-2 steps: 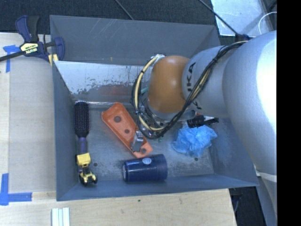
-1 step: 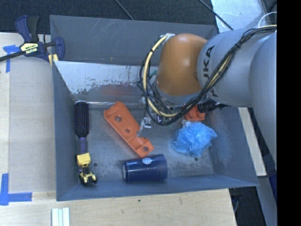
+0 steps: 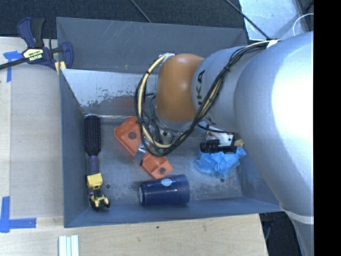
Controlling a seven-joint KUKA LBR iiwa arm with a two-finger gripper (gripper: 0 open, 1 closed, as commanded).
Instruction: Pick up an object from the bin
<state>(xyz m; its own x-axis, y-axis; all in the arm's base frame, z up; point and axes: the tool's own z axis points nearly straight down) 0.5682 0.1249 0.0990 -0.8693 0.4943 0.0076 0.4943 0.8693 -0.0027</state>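
My gripper (image 3: 161,137) hangs low in the middle of the bin, mostly hidden under the arm's orange cover and cables. Just to its left lies an orange block (image 3: 128,134) with a small hole in it. A second orange block (image 3: 156,166) lies right below the gripper, close to it or touching it. I cannot tell whether the two orange pieces are joined. A dark blue can (image 3: 164,191) lies on its side along the front wall, below the gripper.
A black hairbrush with a purple handle (image 3: 92,135) lies along the left wall. A yellow toy vehicle (image 3: 96,190) sits in the front left corner. A crumpled blue piece (image 3: 219,161) and a small black and white thing (image 3: 217,142) lie under the arm, right of the gripper.
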